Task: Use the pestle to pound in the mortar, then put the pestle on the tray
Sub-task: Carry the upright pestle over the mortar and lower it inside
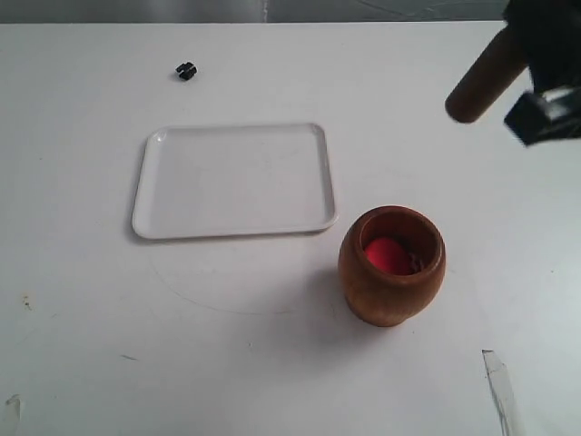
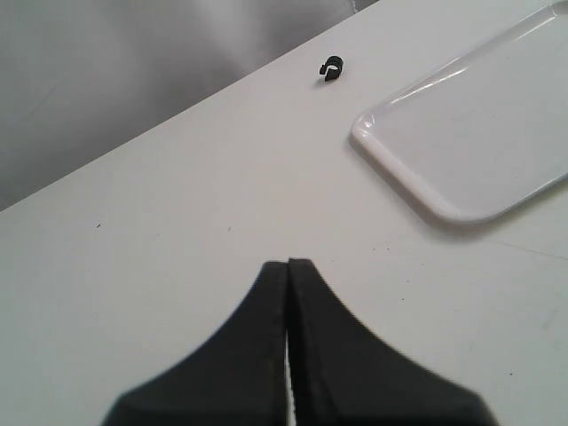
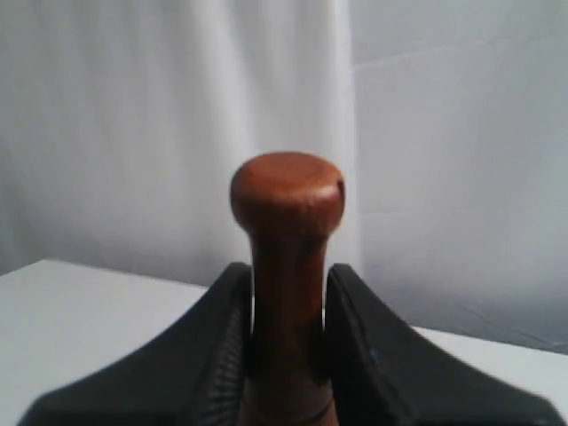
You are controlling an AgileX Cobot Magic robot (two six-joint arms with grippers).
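Note:
The brown wooden mortar (image 1: pixel 392 264) stands upright on the white table, right of centre, with a red ball (image 1: pixel 388 255) inside. The white tray (image 1: pixel 234 179) lies flat to its upper left; its corner (image 2: pixel 461 133) shows in the left wrist view. My right gripper (image 1: pixel 536 86) is high at the top right, above and right of the mortar, shut on the pestle (image 1: pixel 483 80), whose thick end points down-left. In the right wrist view the pestle (image 3: pixel 287 240) sits between the fingers (image 3: pixel 288 293), its rounded end sticking out. My left gripper (image 2: pixel 288 263) is shut and holds nothing, over bare table short of the tray.
A small black clip (image 1: pixel 186 70) lies on the table beyond the tray, also seen as the black clip (image 2: pixel 330 67) in the left wrist view. A strip of clear tape (image 1: pixel 499 386) is stuck near the front right edge.

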